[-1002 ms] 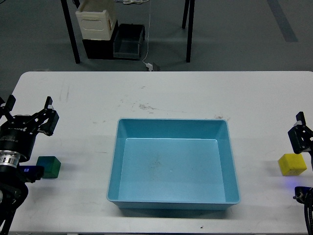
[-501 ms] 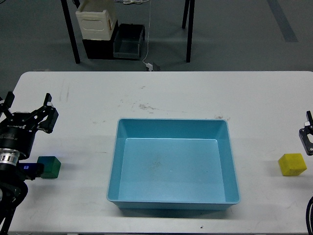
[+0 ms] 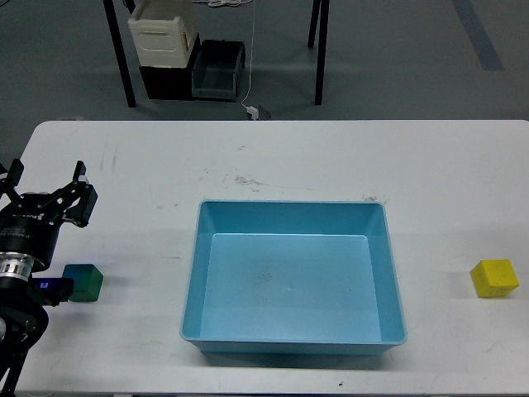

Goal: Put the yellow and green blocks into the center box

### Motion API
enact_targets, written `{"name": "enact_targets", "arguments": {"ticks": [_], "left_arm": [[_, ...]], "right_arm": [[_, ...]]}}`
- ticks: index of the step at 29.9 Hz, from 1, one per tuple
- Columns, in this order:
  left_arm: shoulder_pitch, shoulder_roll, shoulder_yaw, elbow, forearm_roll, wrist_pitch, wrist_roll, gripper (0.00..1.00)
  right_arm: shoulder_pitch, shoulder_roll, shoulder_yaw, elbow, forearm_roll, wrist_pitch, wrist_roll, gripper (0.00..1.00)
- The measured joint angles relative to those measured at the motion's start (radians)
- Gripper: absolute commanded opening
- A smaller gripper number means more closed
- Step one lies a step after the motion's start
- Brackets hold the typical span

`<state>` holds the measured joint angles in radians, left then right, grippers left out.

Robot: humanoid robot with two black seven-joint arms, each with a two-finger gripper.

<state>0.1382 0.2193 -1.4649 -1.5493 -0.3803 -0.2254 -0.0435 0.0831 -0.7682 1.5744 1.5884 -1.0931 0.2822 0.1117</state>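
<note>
White tabletop [image 3: 281,157] fills most of the view, w/ faint scuffs and smudges toward 12 o'clock of centre.

Blue box [image 3: 192,273] sits at centre, slightly toward 6 o'clock, open side up; inside looks bare apart from faint specks on the floor.

Left arm comes in at 8 o'clock. Left hand [image 3: 45,186] hangs over the tabletop's 9 o'clock edge, its 2 black fingers spread apart w/ nothing between them. Right hand is out of frame.

Green block [image 3: 83,282] lies on the tabletop at 9 o'clock of the box, well apart from it, just beside the left arm's wrist section and toward 6 o'clock from the left hand. Can't tell if block and arm touch. A small blue light glows on the arm next to it.

Yellow block [image 3: 495,278] lies on the tabletop at 3 o'clock of the box, well apart from it, near the tabletop's right edge, sitting slightly turned. Neither block is in the box.

Beyond the tabletop at 12 o'clock, on the grey floor: 2 black legs [image 3: 122,58] of a stand, a cream container [image 3: 162,35] atop a black crate [image 3: 216,70], and a white cable [image 3: 250,74] running down to a plug.
</note>
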Motion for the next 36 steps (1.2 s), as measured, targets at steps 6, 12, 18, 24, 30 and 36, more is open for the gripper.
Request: {"name": "enact_targets", "arguments": {"ticks": [6,12,18,24,30,36], "left_arm": [[0.000,-0.004,0.000,0.016,0.000,-0.003,-0.001,1.00],[-0.002,-0.006,0.000,0.023,0.000,-0.003,-0.001,1.00],[-0.008,-0.006,0.000,0.028,-0.001,-0.003,-0.001,1.00],[-0.013,-0.008,0.001,0.044,-0.002,-0.004,-0.001,1.00],[-0.025,-0.009,0.004,0.051,-0.002,-0.004,-0.001,1.00],[-0.036,-0.009,0.005,0.060,-0.001,-0.003,-0.001,1.00]], "right_arm": [[0.179,-0.238,-0.235,-0.078,-0.113,0.002,0.274,1.00],[0.336,-0.476,-0.495,-0.076,-0.253,0.024,0.375,1.00],[0.402,-0.558,-0.702,-0.058,-0.444,0.030,0.377,1.00],[0.407,-0.613,-0.885,-0.047,-0.497,0.033,0.377,1.00],[0.400,-0.611,-0.996,-0.050,-0.502,0.033,0.377,1.00],[0.399,-0.569,-1.053,-0.057,-0.502,0.032,0.377,1.00]]}}
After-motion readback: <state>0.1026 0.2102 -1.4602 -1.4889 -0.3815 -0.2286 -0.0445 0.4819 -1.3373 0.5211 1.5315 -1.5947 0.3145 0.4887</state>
